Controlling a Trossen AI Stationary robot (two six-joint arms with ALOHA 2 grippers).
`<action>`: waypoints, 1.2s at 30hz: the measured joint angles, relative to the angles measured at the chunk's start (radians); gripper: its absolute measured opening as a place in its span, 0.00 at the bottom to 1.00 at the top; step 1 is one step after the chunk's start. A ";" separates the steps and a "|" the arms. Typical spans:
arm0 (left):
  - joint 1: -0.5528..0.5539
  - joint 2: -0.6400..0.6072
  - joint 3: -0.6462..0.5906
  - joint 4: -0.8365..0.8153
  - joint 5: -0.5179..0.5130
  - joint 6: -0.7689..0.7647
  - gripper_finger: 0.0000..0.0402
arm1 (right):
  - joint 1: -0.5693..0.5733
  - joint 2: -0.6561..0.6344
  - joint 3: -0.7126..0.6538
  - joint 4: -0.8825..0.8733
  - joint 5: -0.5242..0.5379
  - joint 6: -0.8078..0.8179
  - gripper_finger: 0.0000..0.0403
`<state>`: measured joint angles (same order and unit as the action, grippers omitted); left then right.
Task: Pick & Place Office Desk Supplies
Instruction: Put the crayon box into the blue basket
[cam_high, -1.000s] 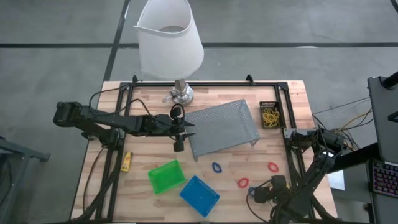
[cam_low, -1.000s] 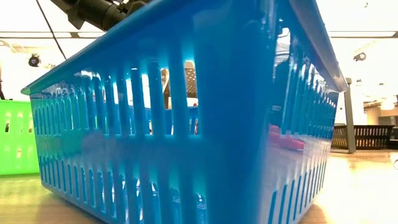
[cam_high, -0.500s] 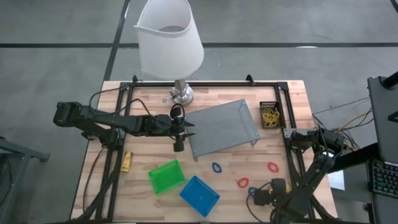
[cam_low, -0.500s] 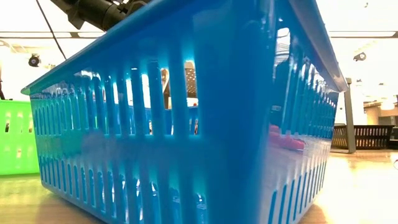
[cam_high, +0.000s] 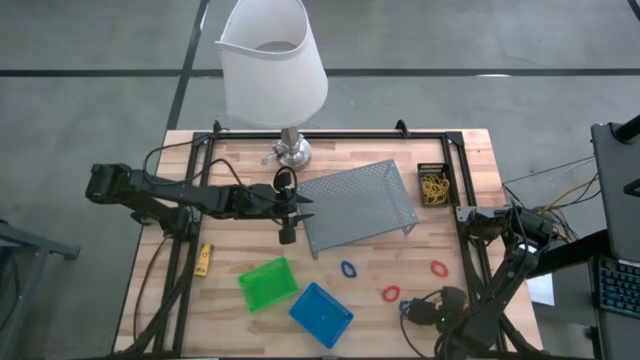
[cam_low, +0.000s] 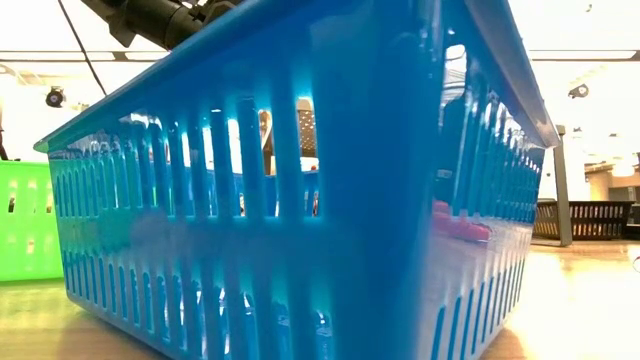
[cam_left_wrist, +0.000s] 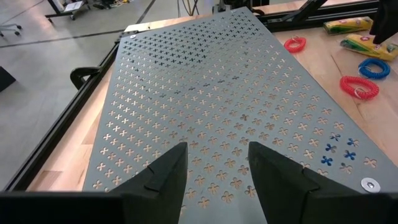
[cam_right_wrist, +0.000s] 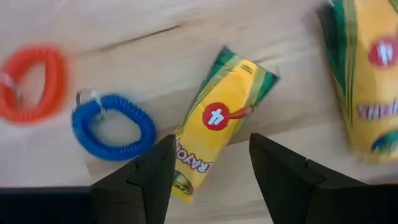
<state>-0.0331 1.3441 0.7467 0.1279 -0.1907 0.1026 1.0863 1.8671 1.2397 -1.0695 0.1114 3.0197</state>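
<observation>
My right gripper (cam_right_wrist: 211, 162) points down, open, near the table's near right edge (cam_high: 415, 312). A yellow crayon pack (cam_right_wrist: 217, 121) lies flat on the wood between its fingers, untouched. Beside the pack lie a blue coil loop (cam_right_wrist: 115, 124), a red coil loop (cam_right_wrist: 31, 84) and a second yellow pack (cam_right_wrist: 367, 81). My left gripper (cam_left_wrist: 214, 174) stands open over the left end of the grey mesh tray (cam_high: 355, 205), apart from it. The green bin (cam_high: 267, 283) and blue bin (cam_high: 321, 313) stand near the front. A black bin (cam_high: 434, 185) holds yellow rubber bands.
A white-shaded lamp (cam_high: 272, 70) stands at the table's far edge. More loops lie on the wood: a blue one (cam_high: 348, 269) and red ones (cam_high: 437, 268), (cam_high: 390, 293). Another yellow pack (cam_high: 204, 260) lies at the left. Black frame rails (cam_high: 465, 240) run along the table's sides.
My right gripper has rolled a little about its own downward line while staying over the same spot, still open. Nothing on the table has moved.
</observation>
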 joint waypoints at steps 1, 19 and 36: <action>0.000 0.000 0.000 0.000 0.000 0.000 0.43 | 0.000 0.000 -0.001 0.000 0.000 0.068 0.50; 0.000 0.000 0.000 0.000 0.000 0.000 0.43 | -0.006 0.000 -0.059 0.038 -0.006 0.122 0.50; 0.000 0.000 0.000 0.000 0.000 0.000 0.43 | -0.006 -0.001 -0.103 0.109 -0.007 0.108 0.47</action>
<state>-0.0330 1.3441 0.7467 0.1280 -0.1905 0.1028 1.0798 1.8665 1.1370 -0.9607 0.1042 3.1281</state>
